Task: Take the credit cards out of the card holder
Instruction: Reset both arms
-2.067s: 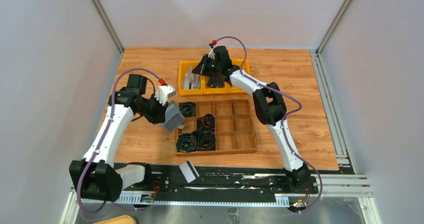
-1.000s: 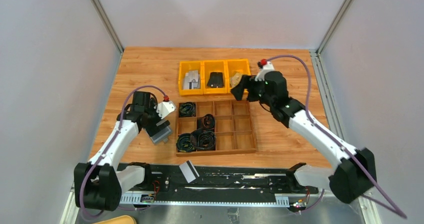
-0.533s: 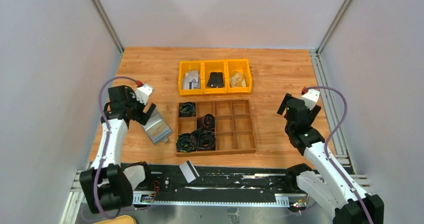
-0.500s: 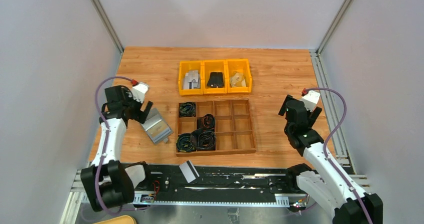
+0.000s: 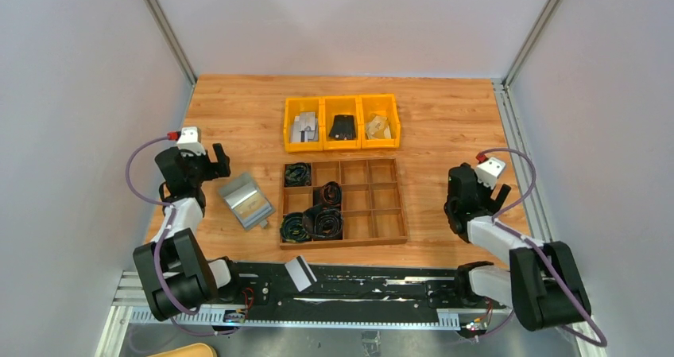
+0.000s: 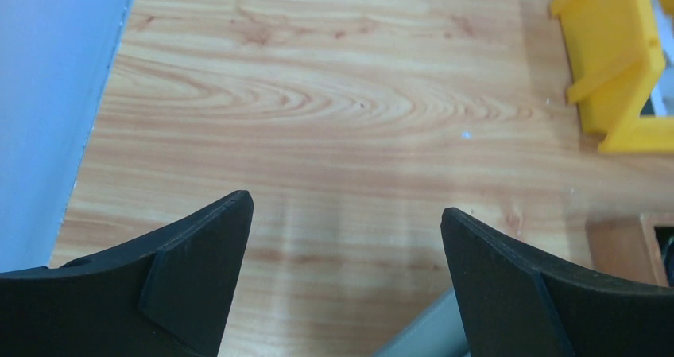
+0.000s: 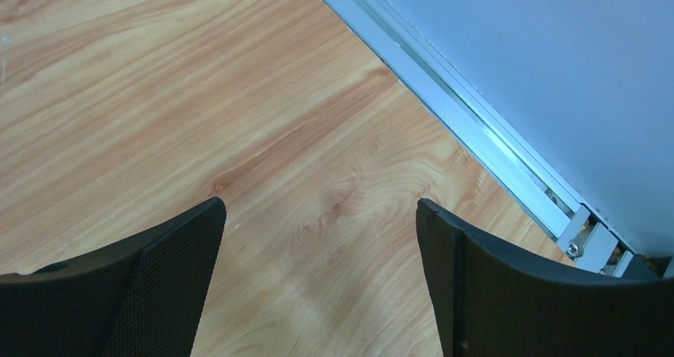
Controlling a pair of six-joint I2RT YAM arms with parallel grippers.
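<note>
Grey card holder (image 5: 246,202) lies open on the wood beside the compartment tray (image 5: 350,242). Left gripper (image 6: 346,206) and right gripper (image 7: 318,206) gape wide, empty. Credit cards (image 5: 304,126) fill a yellow bin (image 5: 288,126); a striped card (image 5: 300,273) rests on the black rail (image 5: 381,281). Looks nearly done, though I can't tell if any remain inside.

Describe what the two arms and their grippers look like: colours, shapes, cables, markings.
The left arm and right arm have white link shells between bulky black joints. A purple cable loops along each, ending in a red plug beside a white wrist block. The left gripper and right gripper have broad, curved, matte black fingers. No printed markings are visible.
</note>
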